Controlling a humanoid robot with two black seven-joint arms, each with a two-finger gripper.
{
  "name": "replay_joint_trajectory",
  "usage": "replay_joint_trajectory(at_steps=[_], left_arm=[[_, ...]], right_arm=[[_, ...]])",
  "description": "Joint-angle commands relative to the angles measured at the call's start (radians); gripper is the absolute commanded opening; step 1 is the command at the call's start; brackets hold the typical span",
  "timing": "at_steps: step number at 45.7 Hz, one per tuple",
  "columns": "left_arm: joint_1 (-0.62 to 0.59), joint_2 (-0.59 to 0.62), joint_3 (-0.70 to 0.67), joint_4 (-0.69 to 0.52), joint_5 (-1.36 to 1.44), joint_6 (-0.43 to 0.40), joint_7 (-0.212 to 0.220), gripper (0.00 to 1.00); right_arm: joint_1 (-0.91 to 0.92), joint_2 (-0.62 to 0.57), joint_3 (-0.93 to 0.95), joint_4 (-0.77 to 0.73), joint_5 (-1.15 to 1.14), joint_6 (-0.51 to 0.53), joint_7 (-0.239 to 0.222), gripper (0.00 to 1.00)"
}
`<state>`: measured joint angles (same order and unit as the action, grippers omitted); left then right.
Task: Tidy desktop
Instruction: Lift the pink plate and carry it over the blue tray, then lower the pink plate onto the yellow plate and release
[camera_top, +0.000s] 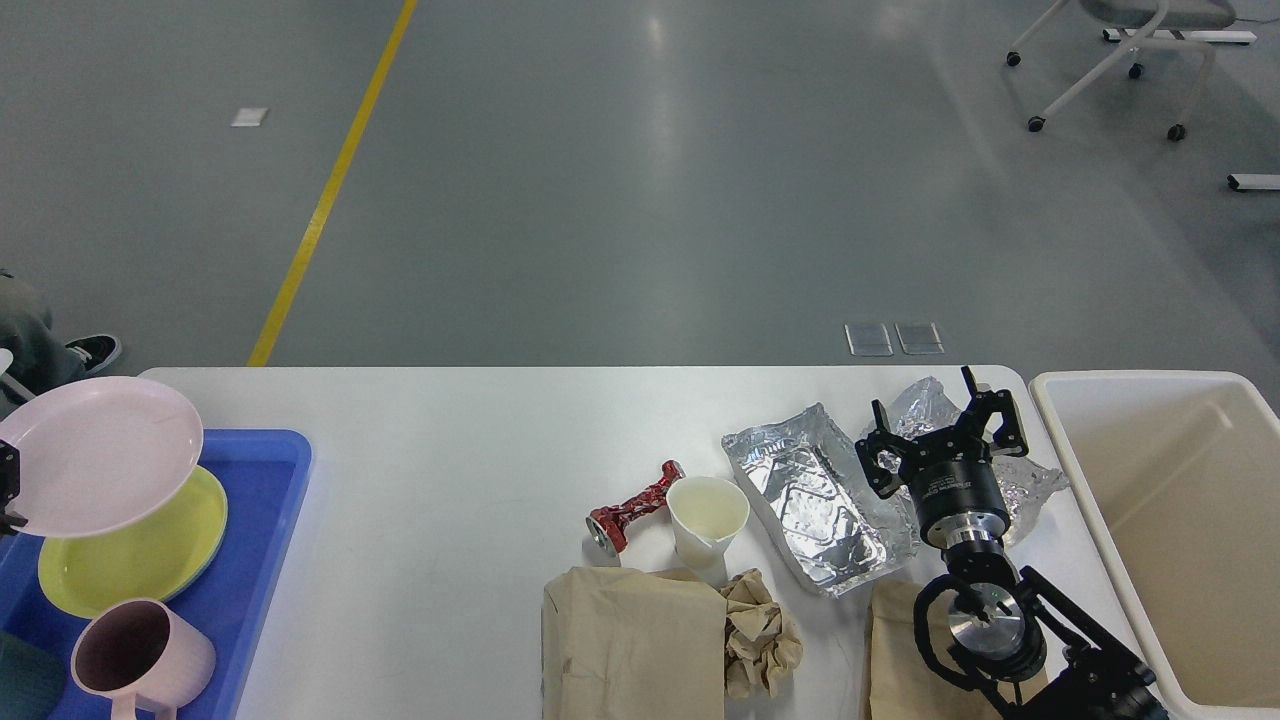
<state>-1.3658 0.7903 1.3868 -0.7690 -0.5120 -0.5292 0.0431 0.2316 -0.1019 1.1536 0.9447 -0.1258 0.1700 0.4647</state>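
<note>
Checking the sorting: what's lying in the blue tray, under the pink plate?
A yellow-green plate lies in the blue tray directly below the raised pink plate, with a pink mug nearer. The pink plate hides the yellow plate's far edge and that part of the tray.

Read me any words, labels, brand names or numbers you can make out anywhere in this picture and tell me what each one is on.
No text can be read.
Right gripper: small pale print on its black body, too small and blurred to read.
Crushed red can: no lettering can be made out.
Paper cup, foil tray, brown paper bag, pink plate, pink mug: no print shows.
</note>
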Motion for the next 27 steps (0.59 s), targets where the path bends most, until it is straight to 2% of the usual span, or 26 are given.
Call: replay_joint_trajectory(at_steps=[1,5,10,27], left_arm=[[0.111,-0.003,-0.058,0.077,0.001,0.014,0.029,0.0],[0.169,-0.011,-0.104,0.111,0.003,0.06,0.053,0.0],[0.221,-0.013,-0.158,0.114,0.003,0.074,0.055,0.0],[0.243,-0.037,-0.192,0.119,0.003,0.077,0.057,0.0]], right_arm=[[0.0,0.001,0.0,-0.001,0.0,-0.001,0.0,1.0],[0.0,-0.001,0.0,-0.001,0.0,-0.001,0.0,1.0],[0.0,0.001,0.0,0.0,0.0,0.0,0.0,1.0],[0.0,0.001,0.0,-0.001,0.0,-0.001,0.0,1.0]])
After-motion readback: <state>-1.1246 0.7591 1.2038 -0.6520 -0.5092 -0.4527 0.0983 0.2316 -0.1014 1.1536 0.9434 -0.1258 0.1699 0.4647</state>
